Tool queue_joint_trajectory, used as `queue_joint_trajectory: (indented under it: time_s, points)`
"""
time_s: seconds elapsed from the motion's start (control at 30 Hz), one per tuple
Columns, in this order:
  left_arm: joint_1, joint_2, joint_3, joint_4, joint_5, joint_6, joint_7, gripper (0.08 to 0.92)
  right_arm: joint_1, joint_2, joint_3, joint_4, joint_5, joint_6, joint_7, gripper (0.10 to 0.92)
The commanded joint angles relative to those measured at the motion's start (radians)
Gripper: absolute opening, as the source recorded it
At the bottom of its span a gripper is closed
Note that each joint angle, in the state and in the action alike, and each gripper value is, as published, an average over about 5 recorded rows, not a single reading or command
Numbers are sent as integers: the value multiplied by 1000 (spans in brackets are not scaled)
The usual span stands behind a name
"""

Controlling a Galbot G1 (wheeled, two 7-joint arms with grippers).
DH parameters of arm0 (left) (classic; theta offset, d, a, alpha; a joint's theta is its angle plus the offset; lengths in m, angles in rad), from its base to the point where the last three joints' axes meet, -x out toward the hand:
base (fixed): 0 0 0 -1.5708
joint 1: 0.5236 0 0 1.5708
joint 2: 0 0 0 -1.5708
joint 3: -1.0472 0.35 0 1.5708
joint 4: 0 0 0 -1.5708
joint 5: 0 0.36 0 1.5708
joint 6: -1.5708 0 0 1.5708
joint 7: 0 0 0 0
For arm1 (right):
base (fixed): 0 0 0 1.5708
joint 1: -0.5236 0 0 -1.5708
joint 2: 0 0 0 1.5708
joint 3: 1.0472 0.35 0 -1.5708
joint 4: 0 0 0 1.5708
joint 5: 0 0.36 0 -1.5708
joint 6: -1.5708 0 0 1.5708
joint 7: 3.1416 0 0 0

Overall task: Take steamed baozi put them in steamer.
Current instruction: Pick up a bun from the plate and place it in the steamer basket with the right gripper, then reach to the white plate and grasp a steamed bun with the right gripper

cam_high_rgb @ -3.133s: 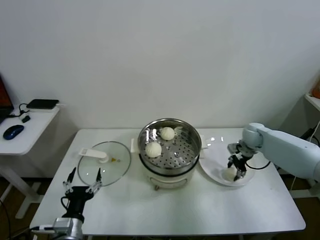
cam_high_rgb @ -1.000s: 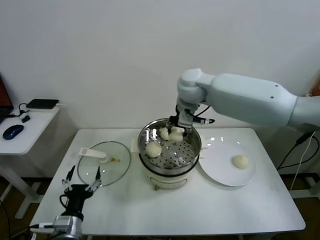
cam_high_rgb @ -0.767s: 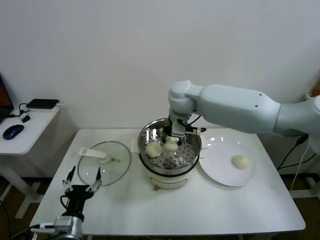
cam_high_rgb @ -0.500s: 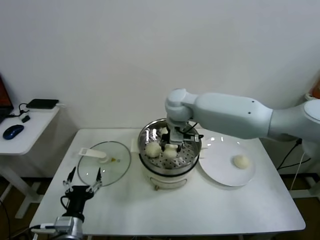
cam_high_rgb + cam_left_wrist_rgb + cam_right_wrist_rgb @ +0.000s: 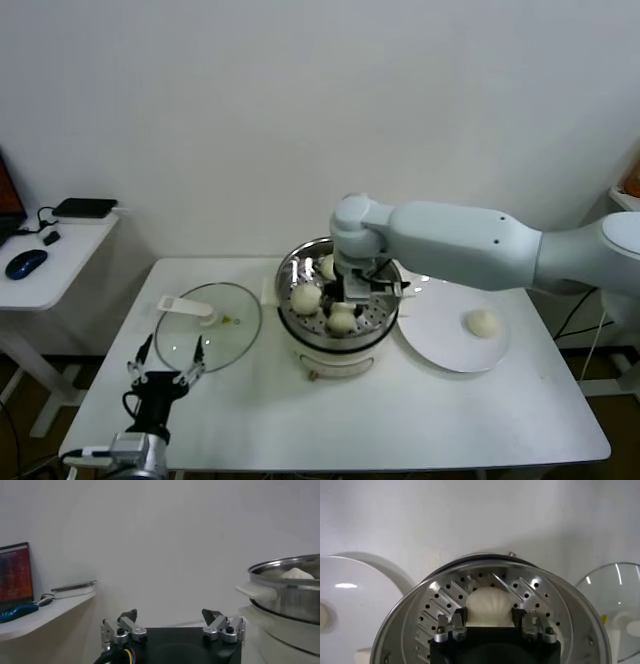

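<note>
- Here, in the head view, the right gripper (image 5: 345, 306) is reaching down into the steamer (image 5: 383, 275), clenched around a bun (image 5: 342, 320) at the front of the basket floor.
- Two more buns are sitting inside the steamer: one (image 5: 305, 298) on the left side and one (image 5: 327, 266) toward the back, partly hidden by the arm.
- A fourth bun (image 5: 482, 322) is lying on the white plate (image 5: 440, 350), just to the right of the steamer on the tabletop (image 5: 400, 420).
- The glass lid (image 5: 208, 328) is lying flat to the left of the steamer, and the left gripper (image 5: 163, 368) is waiting near the tabletop's front left corner, fingers spread apart and holding nothing.
- Now in the left wrist view, the left gripper (image 5: 172, 625) is standing released, with the steamer (image 5: 290, 592) off to one side and a bun (image 5: 296, 573) showing above its rim.
- Lastly, in the right wrist view, the right gripper (image 5: 490, 622) is grasping the bun (image 5: 488, 605) between its fingers over the steamer's (image 5: 420, 625) perforated floor; the plate (image 5: 355, 595) and the lid (image 5: 615, 605) are showing beyond the rim on opposite sides.
</note>
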Motion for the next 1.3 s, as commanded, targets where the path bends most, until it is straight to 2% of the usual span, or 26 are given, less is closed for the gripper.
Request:
queue_joint_trajectory:
  time_s: [0.03,0.3,0.67,0.87,1.07,1.3]
  points:
    - [-1,-1,1,1,0,1,0,823,-17,0,5,5,-28,22,4,602]
    - [0,-2,1,4,-1,0,0,823,-29,-3,3,-4,-30,36,20,638]
    - [-4,-2,4,4,0,2,0,823,-6,-11,11,-14,-10,56,31,811]
    - [-5,-2,6,1,2,4,0,823,40,-33,9,-17,51,66,21,822]
    - [-4,-3,12,-3,6,5,0,823,153,-71,-17,-49,196,24,-7,823]
    - [-14,-5,33,-15,18,15,0,823,280,-151,-109,-98,502,-270,-21,823]
